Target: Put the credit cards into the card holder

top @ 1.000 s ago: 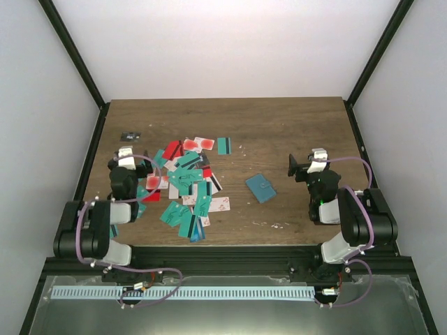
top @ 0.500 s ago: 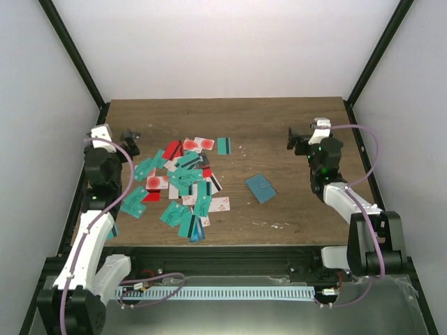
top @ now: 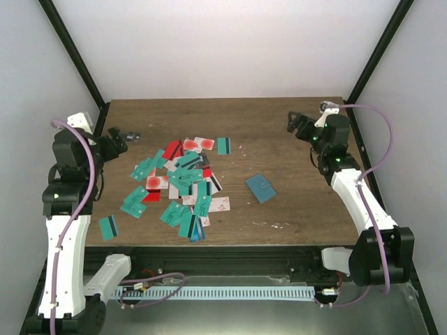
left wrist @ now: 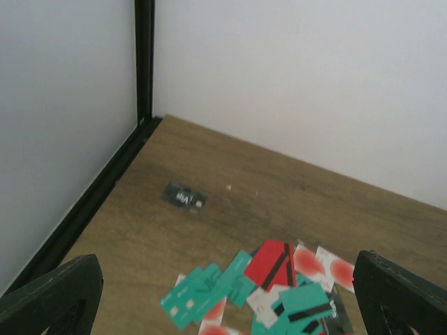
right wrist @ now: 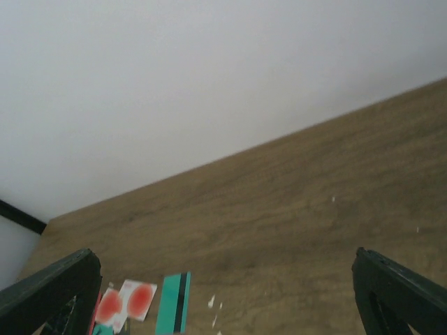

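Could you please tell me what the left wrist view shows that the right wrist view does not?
Only the left wrist view shows the small dark card lying alone near the side rail, a red card with black stripes, and several teal cards. Only the right wrist view shows the black-striped teal card just right of the white-pink cards with red blots. Both share those white-pink cards, the wooden table and the white back wall.

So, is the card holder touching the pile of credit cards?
Apart. The top external view shows bare table between the card holder and the nearest of the credit cards.
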Controlling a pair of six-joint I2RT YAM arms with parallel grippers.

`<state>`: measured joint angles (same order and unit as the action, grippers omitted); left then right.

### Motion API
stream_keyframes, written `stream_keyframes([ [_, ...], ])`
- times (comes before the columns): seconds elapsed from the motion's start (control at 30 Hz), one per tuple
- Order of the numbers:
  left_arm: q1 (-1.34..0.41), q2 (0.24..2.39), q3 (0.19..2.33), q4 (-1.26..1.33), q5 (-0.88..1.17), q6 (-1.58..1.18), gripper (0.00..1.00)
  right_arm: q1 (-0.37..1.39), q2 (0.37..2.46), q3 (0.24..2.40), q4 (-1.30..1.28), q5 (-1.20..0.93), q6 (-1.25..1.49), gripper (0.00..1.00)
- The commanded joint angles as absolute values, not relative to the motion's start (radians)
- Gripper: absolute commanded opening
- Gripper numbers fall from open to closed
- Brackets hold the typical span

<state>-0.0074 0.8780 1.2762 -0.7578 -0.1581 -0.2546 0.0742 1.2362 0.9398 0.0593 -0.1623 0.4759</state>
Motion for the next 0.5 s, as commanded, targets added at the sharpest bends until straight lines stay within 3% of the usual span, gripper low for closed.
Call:
stream_keyframes([
  [0.0, -0.007, 0.844, 1.269, -0.928, -0.109, -0.321, 1.00, 0.072, 1.243, 1.008, -0.125, -0.229, 0.489, 1.00],
  [0.23, -0.017, 0.900, 1.067, -0.874, 0.343, -0.547, 1.00, 0.072, 1.271, 0.945, -0.271, -0.347, 0.424, 1.00],
  [0.47, -0.214, 0.935, 0.832, -0.631, 0.316, -0.749, 0.98, 0.074, 1.372, 0.893, -0.396, -0.424, 0.336, 0.95],
])
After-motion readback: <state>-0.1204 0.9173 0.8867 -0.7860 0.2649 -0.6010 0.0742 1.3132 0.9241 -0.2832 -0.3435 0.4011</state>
